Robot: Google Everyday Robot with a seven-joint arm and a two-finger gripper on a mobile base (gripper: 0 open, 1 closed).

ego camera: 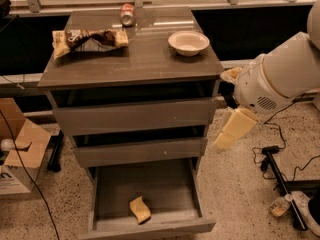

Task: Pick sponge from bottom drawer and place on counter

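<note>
The sponge (pixel 140 209) is a small pale-yellow bent pad lying on the floor of the bottom drawer (pixel 150 228), near its front. That drawer is pulled out and open; the two drawers above it are pushed in. The counter (pixel 145 61) is the dark wooden top of the cabinet. My gripper (pixel 232 131) hangs from the white arm (pixel 280 79) to the right of the cabinet, a little above the height of the counter top. It points down and left, well above and to the right of the sponge, and holds nothing.
On the counter lie a long snack bag (pixel 90 39) at the back left, a white bowl (pixel 188 42) at the back right and a can (pixel 127 14) at the far edge. A cardboard box (pixel 20 154) stands on the floor at left. Cables and a stand (pixel 275 164) lie at right.
</note>
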